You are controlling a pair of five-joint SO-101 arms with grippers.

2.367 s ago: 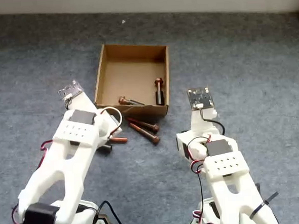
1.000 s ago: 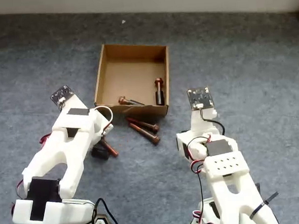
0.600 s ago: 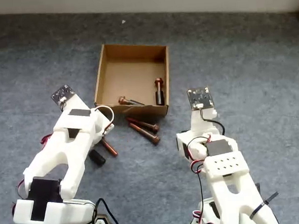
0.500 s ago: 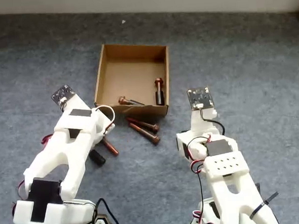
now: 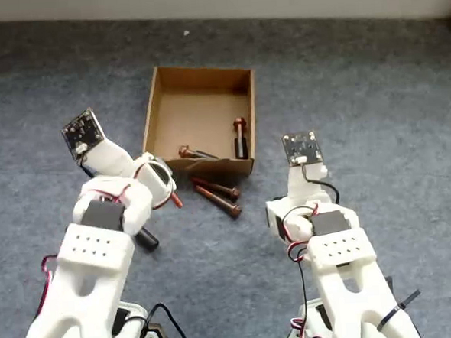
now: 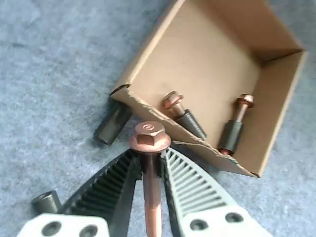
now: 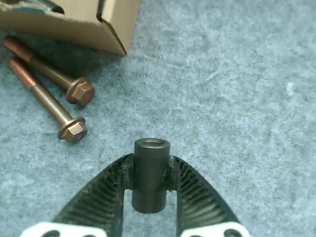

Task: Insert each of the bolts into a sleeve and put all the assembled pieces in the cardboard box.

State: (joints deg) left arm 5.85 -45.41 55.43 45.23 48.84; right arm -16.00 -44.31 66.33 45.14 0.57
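My left gripper (image 6: 149,158) is shut on a copper bolt (image 6: 149,139) whose hex head points toward the cardboard box (image 6: 148,106). In the high view the left gripper (image 5: 168,197) hangs just off the box's (image 5: 149,112) near left corner. Two bolts with black sleeves on them (image 6: 183,115) (image 6: 233,129) lie inside the box. A loose black sleeve (image 6: 112,123) lies by the box corner, and another sleeve (image 6: 47,201) lies nearer the arm. My right gripper (image 7: 150,160) is shut on a black sleeve (image 7: 149,177) above the carpet. Two bare bolts (image 7: 49,73) (image 7: 45,102) lie in front of the box.
Grey carpet (image 5: 374,91) covers the whole surface, with open room right of the box and behind it. The right arm (image 5: 329,243) sits right of the two bare bolts (image 5: 218,196). A black sleeve (image 5: 146,237) lies beside the left arm.
The left arm has lifted the copper bolt off the carpet and swung it toward the box's near left corner, its wrist turning. The right arm has kept still.
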